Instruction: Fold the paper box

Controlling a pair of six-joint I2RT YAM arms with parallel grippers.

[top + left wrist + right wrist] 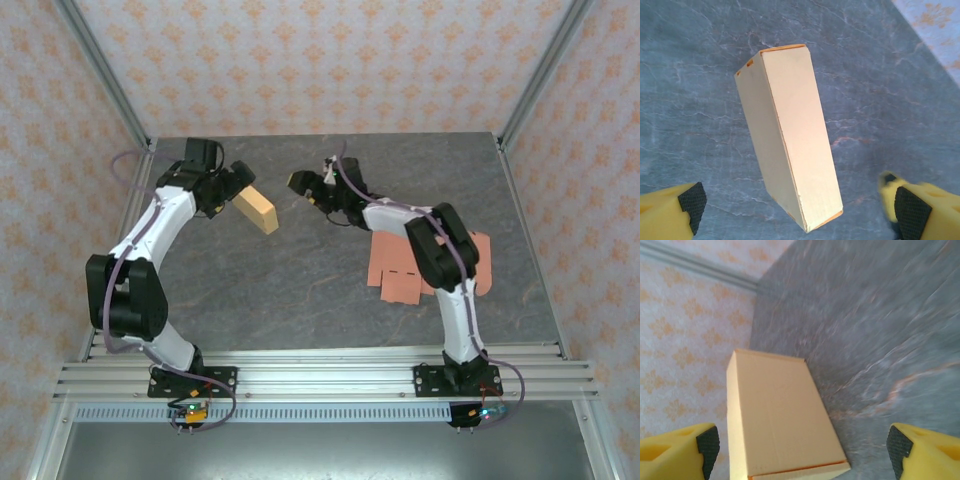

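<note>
The folded paper box point(257, 211) is a closed cream carton with orange edges, lying tilted on the grey table at the back left of centre. My left gripper point(235, 188) hangs over its left end. In the left wrist view the box point(790, 135) sits between the jaws of the left gripper point(802, 207), which are open wide, and neither black pad point(692, 202) touches it. My right gripper point(303, 185) is open a little to the box's right. In the right wrist view the box point(780, 415) lies ahead of the right gripper point(802, 447), untouched.
A flat salmon-coloured cardboard blank point(400, 272) lies on the table point(300, 290) at the right, partly under the right arm. Patterned walls close in the back and both sides, with metal posts at the corners.
</note>
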